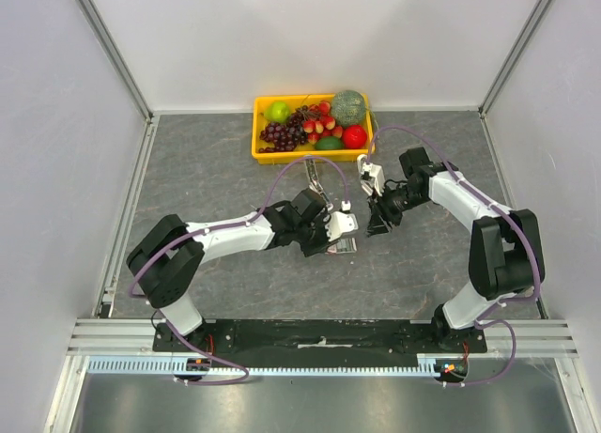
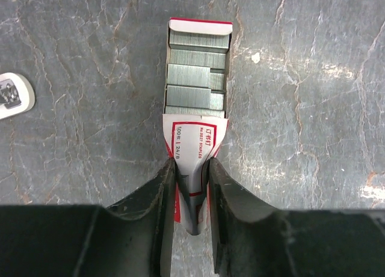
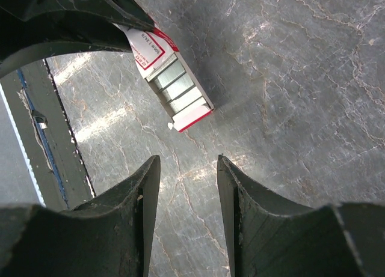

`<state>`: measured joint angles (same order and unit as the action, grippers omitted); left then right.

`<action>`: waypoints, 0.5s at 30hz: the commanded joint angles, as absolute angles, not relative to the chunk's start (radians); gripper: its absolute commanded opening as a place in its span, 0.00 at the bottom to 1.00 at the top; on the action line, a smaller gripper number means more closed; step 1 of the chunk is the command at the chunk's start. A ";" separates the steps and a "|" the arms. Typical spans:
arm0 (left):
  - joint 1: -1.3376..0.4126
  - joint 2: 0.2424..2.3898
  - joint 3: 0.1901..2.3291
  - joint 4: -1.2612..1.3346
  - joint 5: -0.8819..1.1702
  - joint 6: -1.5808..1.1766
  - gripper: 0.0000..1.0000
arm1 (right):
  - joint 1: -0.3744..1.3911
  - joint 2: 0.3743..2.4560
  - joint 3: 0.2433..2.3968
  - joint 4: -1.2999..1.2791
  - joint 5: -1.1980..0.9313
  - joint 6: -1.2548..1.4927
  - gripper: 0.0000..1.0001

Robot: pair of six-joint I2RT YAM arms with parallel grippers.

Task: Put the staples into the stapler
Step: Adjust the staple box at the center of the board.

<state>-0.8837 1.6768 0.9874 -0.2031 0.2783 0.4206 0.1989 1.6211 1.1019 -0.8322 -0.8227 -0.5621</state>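
Note:
The staples point(image 2: 197, 79) are silvery strips in an open red and white box lying on the grey table. My left gripper point(image 2: 192, 166) is shut on the box's printed end flap, which is creased between the fingers. In the right wrist view the same box point(image 3: 180, 91) lies ahead, with the left arm's fingers point(image 3: 90, 12) on its far end. My right gripper point(image 3: 188, 163) hangs open over bare table, a short way from the box, with nothing between its fingers. From above, the two grippers point(image 1: 344, 234) point(image 1: 378, 224) face each other at mid-table. The stapler point(image 1: 316, 177) lies just behind the left gripper.
A yellow basket point(image 1: 300, 156) of toy fruit stands at the back centre. A small white and metal piece point(image 2: 12, 97) lies to the left of the box in the left wrist view. White walls and aluminium rails bound the table.

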 commanded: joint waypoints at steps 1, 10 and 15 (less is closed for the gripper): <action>-0.894 1.651 1.054 -0.299 0.212 0.457 0.33 | 0.198 1.651 1.104 -0.844 -0.858 -0.574 0.50; -0.927 1.654 1.081 -0.334 0.057 0.454 0.41 | 0.198 1.661 1.112 -0.844 -0.850 -0.575 0.50; -0.930 1.669 1.068 -0.328 0.067 0.471 0.51 | 0.198 1.667 1.111 -0.845 -0.847 -0.574 0.50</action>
